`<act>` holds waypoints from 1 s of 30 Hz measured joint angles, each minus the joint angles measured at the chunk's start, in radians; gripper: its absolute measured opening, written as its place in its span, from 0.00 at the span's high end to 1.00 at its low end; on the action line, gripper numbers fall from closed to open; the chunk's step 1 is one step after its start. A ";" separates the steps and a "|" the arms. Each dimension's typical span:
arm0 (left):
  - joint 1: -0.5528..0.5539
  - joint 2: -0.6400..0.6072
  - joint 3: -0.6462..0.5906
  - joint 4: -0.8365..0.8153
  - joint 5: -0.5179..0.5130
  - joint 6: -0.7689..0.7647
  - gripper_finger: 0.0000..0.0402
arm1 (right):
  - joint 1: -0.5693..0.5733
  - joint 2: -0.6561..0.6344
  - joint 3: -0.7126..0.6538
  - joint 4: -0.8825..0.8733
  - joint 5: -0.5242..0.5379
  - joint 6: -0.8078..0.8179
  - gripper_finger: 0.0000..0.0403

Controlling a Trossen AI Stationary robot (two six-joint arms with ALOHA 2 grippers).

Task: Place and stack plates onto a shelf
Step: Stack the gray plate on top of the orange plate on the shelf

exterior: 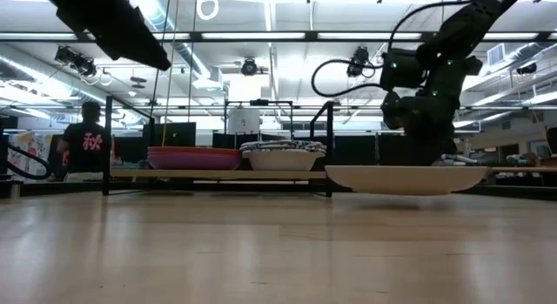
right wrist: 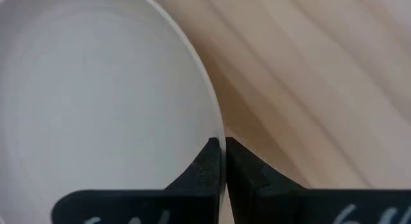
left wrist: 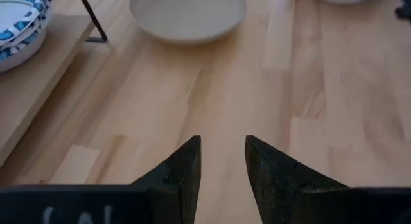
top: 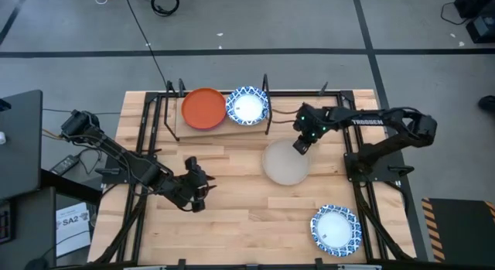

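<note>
Right claw (top: 301, 146) is pinching the rim of the beige plate (top: 285, 165) mid-table, lifted just off the wood. Left claw (top: 203, 186) hangs spread and empty near the table's left side.

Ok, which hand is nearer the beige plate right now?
Right. The right hand is shut on the beige plate at its rim; the left hand sits apart, toward the left side.

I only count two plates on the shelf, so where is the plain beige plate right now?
In the high view the beige plate is mid-table, just right of centre, in front of the shelf, its rim pinched by the right gripper.
</note>
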 joint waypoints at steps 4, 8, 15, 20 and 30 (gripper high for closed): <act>0.020 0.000 0.000 0.041 0.000 0.000 0.68 | 0.098 0.000 0.000 0.044 0.062 0.098 0.96; 0.055 0.000 0.000 0.061 0.000 -0.029 0.68 | 0.187 0.000 0.000 0.115 0.138 0.184 0.96; 0.127 0.000 0.000 0.063 0.000 -0.039 0.68 | 0.319 0.000 0.000 0.284 0.301 0.306 0.96; 0.179 0.000 0.000 0.096 -0.001 -0.039 0.68 | 0.390 0.001 0.001 0.382 0.423 0.338 0.96; 0.283 0.000 0.000 0.191 0.000 -0.039 0.68 | 0.478 0.002 0.001 0.502 0.647 0.342 0.96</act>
